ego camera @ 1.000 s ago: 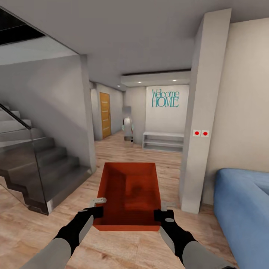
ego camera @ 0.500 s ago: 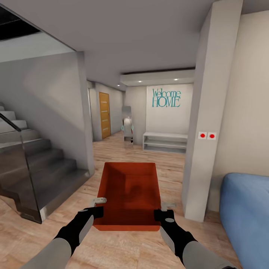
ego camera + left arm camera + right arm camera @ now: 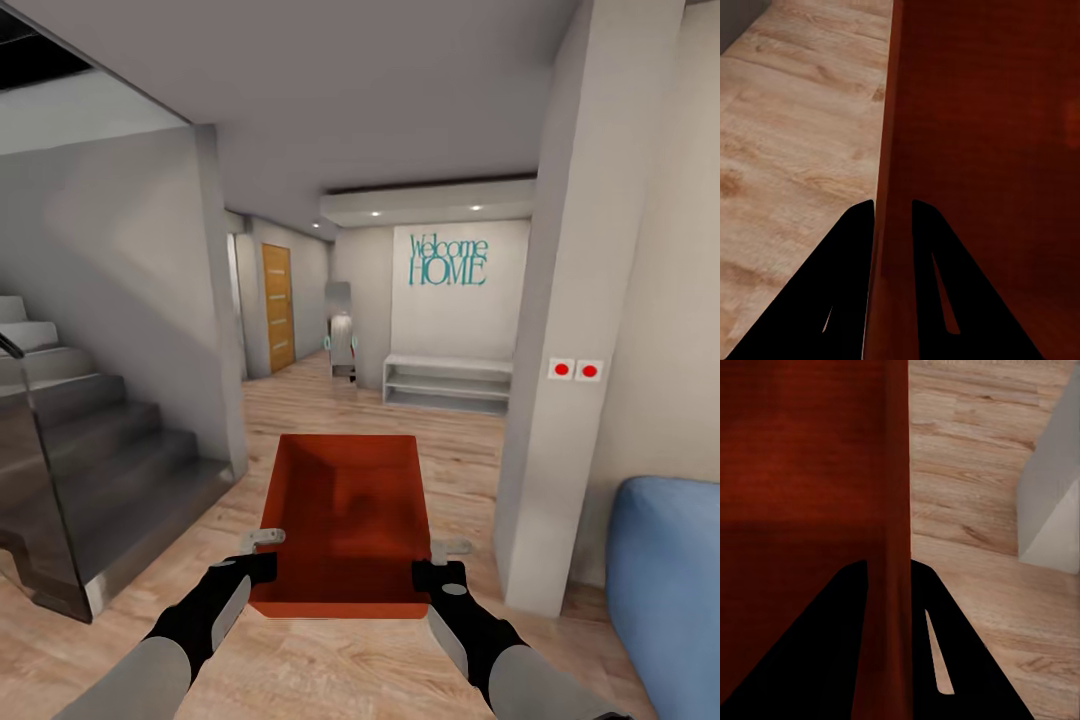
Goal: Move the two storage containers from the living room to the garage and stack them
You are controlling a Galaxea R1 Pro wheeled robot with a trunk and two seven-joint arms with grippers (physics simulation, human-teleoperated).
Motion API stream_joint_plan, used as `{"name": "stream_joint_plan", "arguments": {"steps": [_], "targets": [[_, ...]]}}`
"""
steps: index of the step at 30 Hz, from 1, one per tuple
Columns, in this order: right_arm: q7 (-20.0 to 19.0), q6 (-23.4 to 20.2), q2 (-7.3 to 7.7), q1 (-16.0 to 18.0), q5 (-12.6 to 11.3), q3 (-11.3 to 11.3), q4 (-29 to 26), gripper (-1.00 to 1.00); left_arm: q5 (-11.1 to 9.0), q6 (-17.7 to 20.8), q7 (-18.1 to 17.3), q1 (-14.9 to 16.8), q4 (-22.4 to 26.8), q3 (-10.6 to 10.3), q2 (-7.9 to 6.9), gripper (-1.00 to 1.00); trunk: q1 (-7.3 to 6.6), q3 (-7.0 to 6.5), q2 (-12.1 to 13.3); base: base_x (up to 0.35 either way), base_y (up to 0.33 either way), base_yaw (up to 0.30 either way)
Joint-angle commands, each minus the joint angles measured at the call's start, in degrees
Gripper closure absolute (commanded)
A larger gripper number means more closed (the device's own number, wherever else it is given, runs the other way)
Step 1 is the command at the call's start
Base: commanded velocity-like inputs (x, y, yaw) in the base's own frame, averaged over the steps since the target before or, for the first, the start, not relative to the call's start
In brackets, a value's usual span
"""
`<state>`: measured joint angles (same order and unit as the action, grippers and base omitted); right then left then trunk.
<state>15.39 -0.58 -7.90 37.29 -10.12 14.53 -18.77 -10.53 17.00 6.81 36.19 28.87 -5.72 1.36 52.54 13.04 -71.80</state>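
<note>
Clamping my left tool (image 3: 262, 556) and right tool (image 3: 436, 562) on opposite walls of one storage container (image 3: 345, 520), held over wood floor (image 3: 330, 400), pillar (image 3: 560, 350) just beside. Risk: clipping that pillar could jolt the thin-wall grips loose.
</note>
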Motion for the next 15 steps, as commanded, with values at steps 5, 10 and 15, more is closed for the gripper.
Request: {"name": "stream_joint_plan", "arguments": {"steps": [5,10,15], "targets": [[3.6,-0.04,0.08,0.07,0.45,-0.8,-0.22,1.0,0.6,0.43,1.46,0.02,0.13,0.53,-0.3,1.0,0.04,0.1,-0.05,0.321,0.0,0.0],[3.6,-0.04,0.0,0.07,0.45,-0.74,-0.22,1.0,0.6,0.41,1.49,0.02,0.11,0.53,-0.3,1.0,0.04,0.1,-0.05,0.321,0.0,0.0],[3.6,-0.04,-0.01,0.07,0.45,-0.74,-0.22,1.0,0.6,0.42,1.49,0.02,0.13,0.53,-0.3,1.0,0.04,0.1,-0.05,0.321,0.0,0.0]]}}
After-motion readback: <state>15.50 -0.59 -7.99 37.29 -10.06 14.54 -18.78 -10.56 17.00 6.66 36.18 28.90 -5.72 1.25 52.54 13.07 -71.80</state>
